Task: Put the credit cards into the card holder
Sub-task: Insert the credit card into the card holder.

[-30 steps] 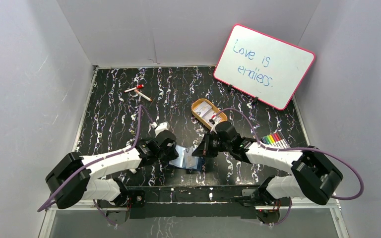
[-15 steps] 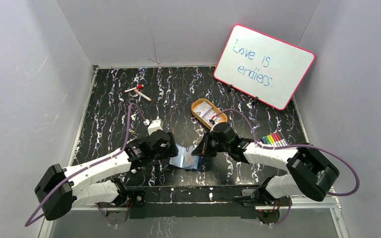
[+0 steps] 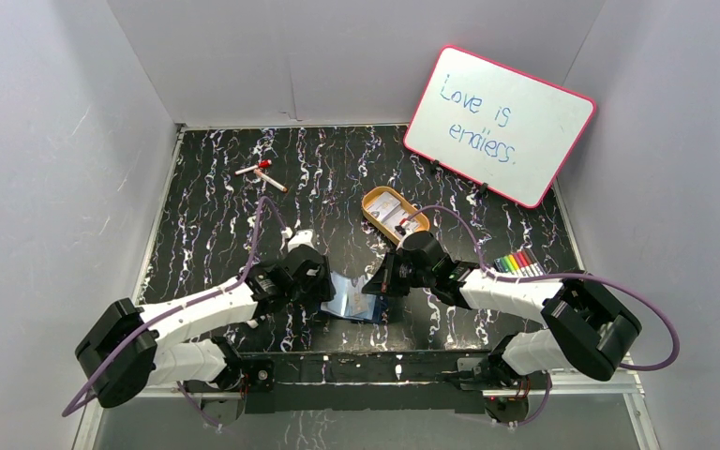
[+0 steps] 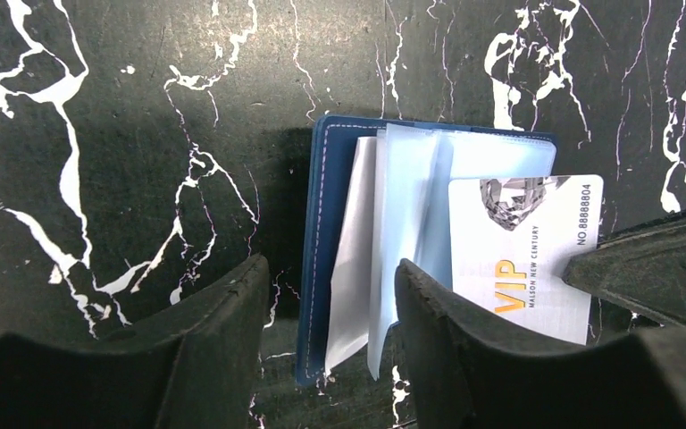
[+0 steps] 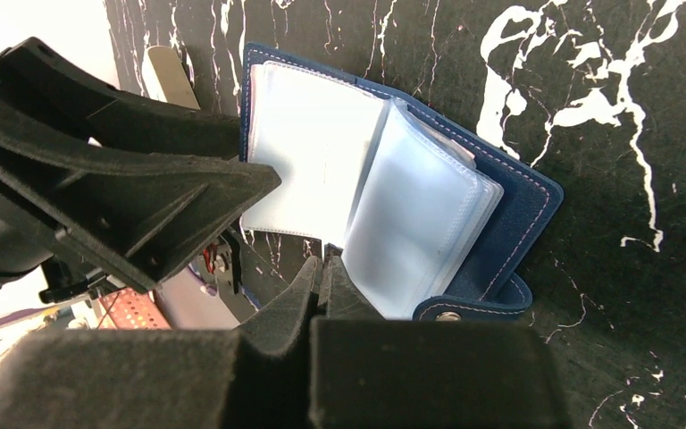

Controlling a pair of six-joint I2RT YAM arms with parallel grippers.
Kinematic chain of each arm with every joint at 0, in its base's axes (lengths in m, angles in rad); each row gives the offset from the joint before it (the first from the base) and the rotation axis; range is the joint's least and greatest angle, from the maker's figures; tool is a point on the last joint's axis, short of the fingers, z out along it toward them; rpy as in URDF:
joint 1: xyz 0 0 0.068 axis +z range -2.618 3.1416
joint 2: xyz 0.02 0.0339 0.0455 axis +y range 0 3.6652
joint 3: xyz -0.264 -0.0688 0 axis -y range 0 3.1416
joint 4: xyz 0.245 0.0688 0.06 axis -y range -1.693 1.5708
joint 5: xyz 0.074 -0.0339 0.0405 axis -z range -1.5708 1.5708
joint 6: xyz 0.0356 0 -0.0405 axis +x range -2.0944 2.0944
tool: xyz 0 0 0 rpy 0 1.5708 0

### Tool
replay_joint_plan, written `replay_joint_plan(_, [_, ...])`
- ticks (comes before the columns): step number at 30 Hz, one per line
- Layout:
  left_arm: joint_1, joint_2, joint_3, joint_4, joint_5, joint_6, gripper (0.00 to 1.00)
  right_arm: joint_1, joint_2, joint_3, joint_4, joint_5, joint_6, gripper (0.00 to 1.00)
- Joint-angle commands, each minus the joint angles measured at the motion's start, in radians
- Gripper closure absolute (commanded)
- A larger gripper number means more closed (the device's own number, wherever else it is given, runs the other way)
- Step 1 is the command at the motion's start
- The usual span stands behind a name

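Navy card holder (image 4: 318, 223) lies open; left gripper (image 4: 330, 268) gapes above its clear sleeves (image 4: 404, 206), right gripper (image 5: 322, 270) closed beside the VIP card (image 4: 522, 259).

Black marbled table (image 3: 206, 216) — open card holder (image 3: 349, 302), tin (image 3: 369, 201), markers (image 3: 517, 264), whiteboard (image 3: 497, 122).

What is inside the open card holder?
Clear plastic sleeves and a white VIP card sticking out past the card holder's edge. The right gripper covers one corner; any cards deeper in the sleeves are hidden.
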Motion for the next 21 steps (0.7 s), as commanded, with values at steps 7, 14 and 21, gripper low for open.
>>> replay_joint_plan(7, [0.106, -0.014, -0.106, 0.194, 0.224, 0.019, 0.74, 0.001, -0.027, -0.023, 0.043, -0.011, -0.037, 1.0])
replay_joint_plan(14, [0.115, -0.008, -0.138, 0.236, 0.27, -0.018, 1.0, 0.0, -0.027, -0.053, 0.099, 0.004, 0.004, 1.0])
replay_joint_plan(21, [0.114, -0.025, -0.176, 0.255, 0.28, -0.069, 1.0, 0.0, -0.011, -0.033, 0.098, 0.051, 0.035, 1.0])
